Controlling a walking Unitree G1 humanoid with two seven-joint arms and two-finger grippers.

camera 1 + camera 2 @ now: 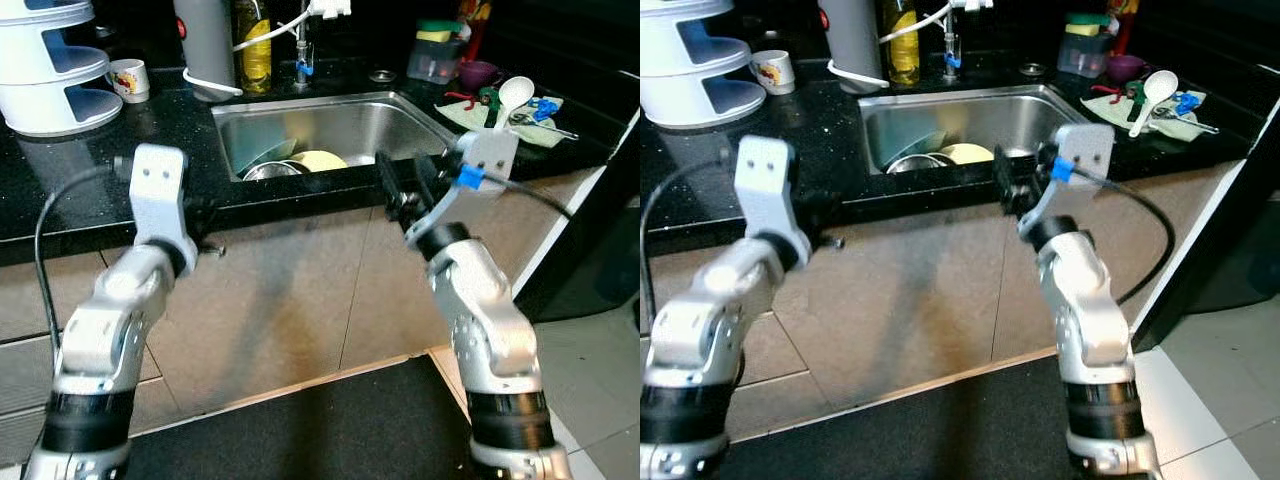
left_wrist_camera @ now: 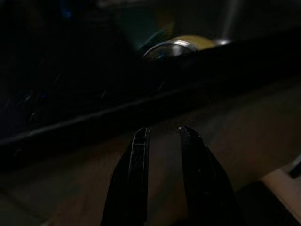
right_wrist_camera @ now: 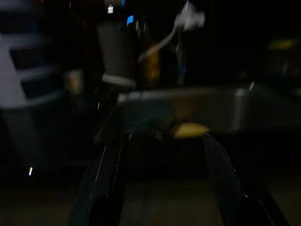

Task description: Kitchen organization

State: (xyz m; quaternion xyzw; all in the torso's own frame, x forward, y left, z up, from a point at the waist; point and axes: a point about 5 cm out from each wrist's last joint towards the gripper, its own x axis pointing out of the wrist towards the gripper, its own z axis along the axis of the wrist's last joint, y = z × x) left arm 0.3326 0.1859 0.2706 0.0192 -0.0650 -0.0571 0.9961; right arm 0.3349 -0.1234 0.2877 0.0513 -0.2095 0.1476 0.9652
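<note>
I have both arms raised in front of the black stone counter (image 1: 100,190), slightly above the height of its front edge, facing the stainless steel sink (image 1: 400,115) set into it. Inside the sink lie the dishes I take to be the job: a pale yellow round plate (image 1: 320,160), a steel bowl (image 1: 272,171) beside it, and a greenish dish (image 1: 272,152) leaning behind.

The right gripper (image 1: 405,182) sits just before the sink's front rim, towards its right half. Its two black fingers are spread wide apart and hold nothing; in the right wrist view the yellow plate (image 3: 190,129) lies almost straight ahead between them, beyond the rim. The left gripper (image 2: 162,134) hangs lower, slightly above the height of the counter top and left of the sink. Its fingers stand a narrow gap apart, empty, and in its wrist view the steel bowl's rim (image 2: 169,47) sits above and past the counter lip.

So the dishes lie forward and down from both, over the rim. I judge the right arm nearer and better lined up. The plate lies fairly flat, so I expect to need to clear the rim, then dip the fingers to catch its edge. The white tiered rack (image 1: 50,70) at the far left may be where it goes, though I cannot be sure.
</note>
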